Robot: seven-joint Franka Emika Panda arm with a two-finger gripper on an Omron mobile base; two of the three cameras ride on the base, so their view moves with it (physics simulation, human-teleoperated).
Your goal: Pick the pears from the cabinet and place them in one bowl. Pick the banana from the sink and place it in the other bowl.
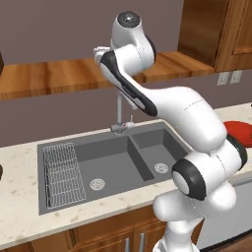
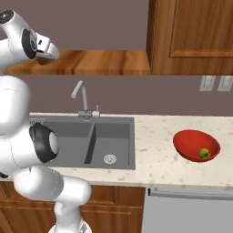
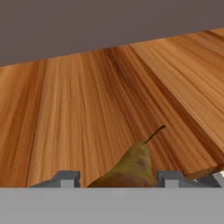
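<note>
In the hand view the olive-brown pear [image 3: 131, 168] lies closest to the lens, seated between the two fingertips [image 3: 65, 178] with its thin dark stem pointing up and away from them. The gripper [image 3: 118, 181] has one finger on each side of the fruit, and each appears to touch the pear's flank, so the fingers look clamped on it, though the contact lines are cut off at the lower edge. Beyond the fingertips stretches the wood-grain shelf [image 3: 87, 109] of the cabinet [image 2: 191, 36], with a grey-brown wall [image 3: 87, 26] behind it. In the right base view the red bowl [image 2: 196, 144] stands on the pale speckled counter [image 2: 159, 136], well off to the right of the fingers and below them; it holds a small green fruit [image 2: 204, 153], resting low against the bowl's right inner wall. The sink [image 1: 118, 162] lies below the fingers: its left basin contains the white wire rack [image 1: 61, 172] and a round drain, its right basin a drain. The faucet [image 2: 82, 102] rises behind the divider.
</note>
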